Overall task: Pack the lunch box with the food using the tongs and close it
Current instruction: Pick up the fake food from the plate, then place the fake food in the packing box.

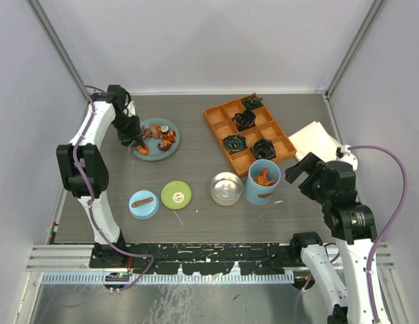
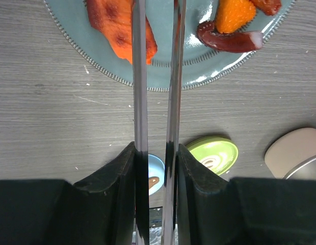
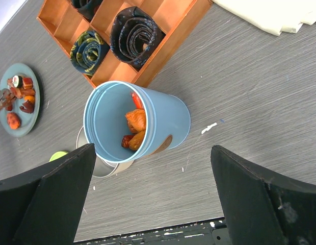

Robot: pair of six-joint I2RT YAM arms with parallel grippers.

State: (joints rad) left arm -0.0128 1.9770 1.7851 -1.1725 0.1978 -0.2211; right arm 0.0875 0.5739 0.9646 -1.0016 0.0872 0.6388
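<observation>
My left gripper (image 1: pixel 130 135) (image 2: pixel 156 153) is shut on the tongs (image 2: pixel 140 76), whose two steel arms run up between its fingers and out over the teal plate (image 2: pixel 199 66). An orange piece of food (image 2: pixel 114 28) lies partly between the tong arms; their tips are cut off at the top of the left wrist view. More food (image 1: pixel 165 138) sits on the plate. The light-blue cylinder (image 1: pixel 262 182) (image 3: pixel 168 122) stands uncovered with orange and red chunks (image 3: pixel 136 125) inside, next to the steel tin (image 1: pixel 226 187). My right gripper (image 1: pixel 304 172) (image 3: pixel 150 163) hangs open just right of the cylinder, holding nothing.
The green lid (image 1: pixel 176 195) and the blue lid (image 1: pixel 143 204) lie flat near the front edge, left of the tin. An orange compartment tray (image 1: pixel 249 131) of black coils stands behind the cylinder. A folded white cloth (image 1: pixel 317 140) lies at the right edge.
</observation>
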